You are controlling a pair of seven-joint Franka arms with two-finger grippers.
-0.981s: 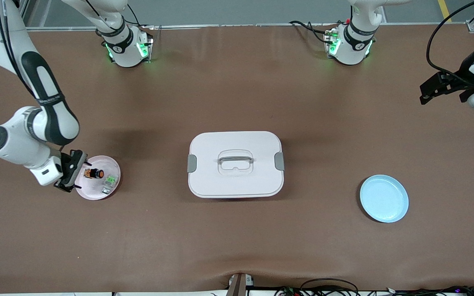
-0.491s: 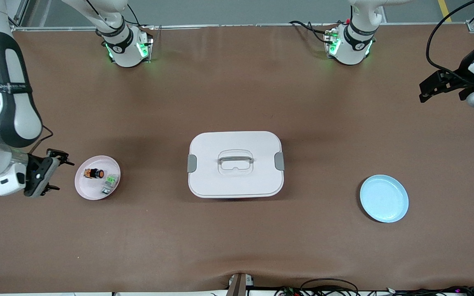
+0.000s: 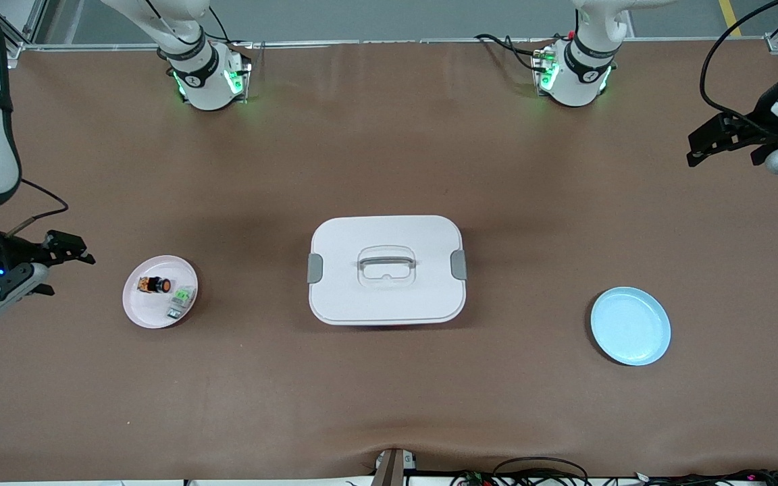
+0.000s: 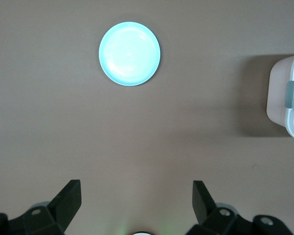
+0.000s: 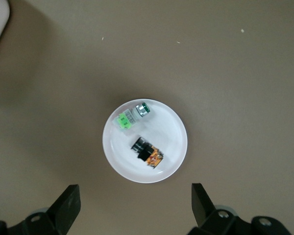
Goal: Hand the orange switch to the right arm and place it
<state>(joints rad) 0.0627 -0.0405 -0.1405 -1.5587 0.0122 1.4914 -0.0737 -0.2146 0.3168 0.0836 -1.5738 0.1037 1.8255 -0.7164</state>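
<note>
At the right arm's end of the tabletop (image 3: 389, 405), the right gripper (image 3: 58, 263) hung with its jaws released and empty, having drawn back from the pink plate (image 3: 134, 307) where, a second before, it stood right over the rim. Just beside those jaws, toward the middle of the tabletop, the orange switch (image 3: 154, 285) lay on its side on the plate, with the green-and-white switch (image 3: 182, 295) close by it and apart from it; neither had shifted as the gripper withdrew. The right wrist view showed the same plate between the spread fingers, the orange switch (image 5: 148, 152) resting free. That retreat suggested the placing was done, the switch set down and let go, so little of the task seemed left. Further along, well apart from both sets of jaws, the white lidded box (image 3: 386, 268) sat closed at mid-tabletop, and the blue plate (image 3: 630, 326) lay bare toward the left arm's end. The left gripper (image 3: 716, 140) waited high over that end, jaws released and holding nothing, the blue plate (image 4: 129, 54) seen ahead of them.
</note>
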